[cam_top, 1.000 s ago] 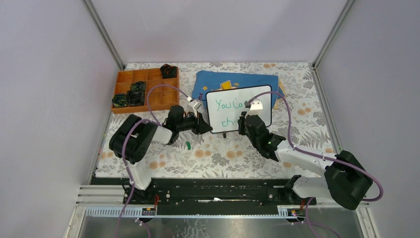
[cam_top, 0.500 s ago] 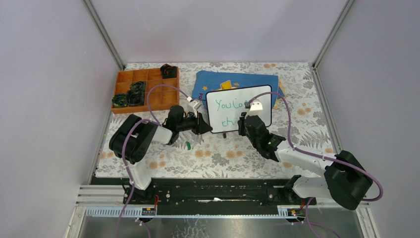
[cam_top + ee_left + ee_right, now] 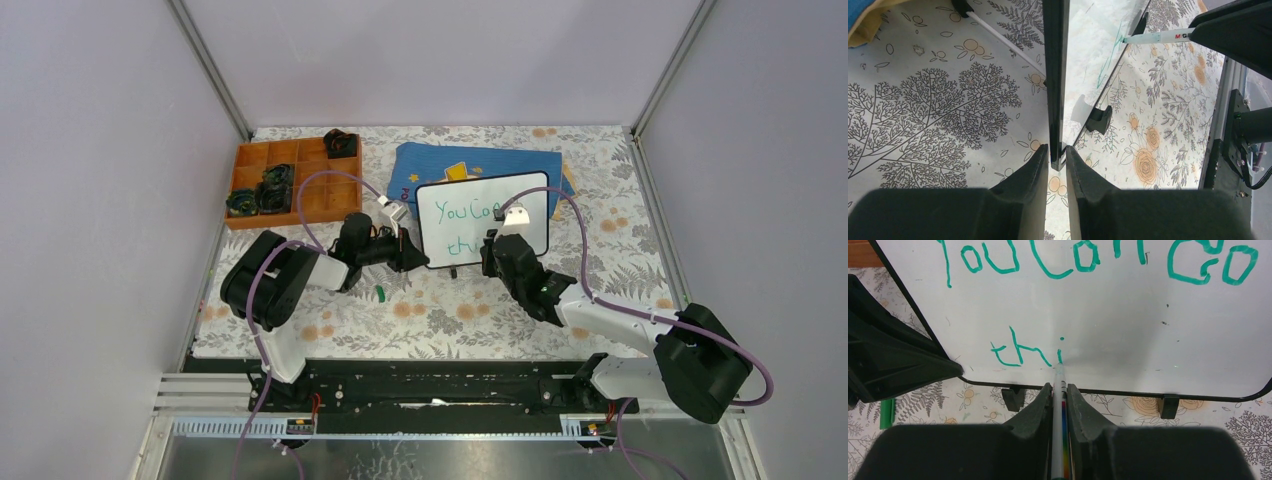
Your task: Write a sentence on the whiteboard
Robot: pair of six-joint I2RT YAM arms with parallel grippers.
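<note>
The whiteboard (image 3: pixel 470 233) stands upright on two black feet, its face toward the arms. Green words on it (image 3: pixel 1088 257) read "You Can do" above "thi" (image 3: pixel 1023 352). My left gripper (image 3: pixel 412 253) is shut on the whiteboard's left edge (image 3: pixel 1056 100), seen edge-on in the left wrist view. My right gripper (image 3: pixel 1060 387) is shut on a white marker (image 3: pixel 1059 405) with a rainbow stripe. The marker's tip touches the board at the foot of the "i". In the top view the right gripper (image 3: pixel 492 240) partly hides the writing.
An orange compartment tray (image 3: pixel 292 180) with dark items sits at the back left. A blue cloth with yellow print (image 3: pixel 470 163) lies behind the board. A green marker cap (image 3: pixel 380 293) lies on the floral table cover near the left gripper.
The right gripper has shifted very slightly at the board's lower line. The left arm and board have not moved.
</note>
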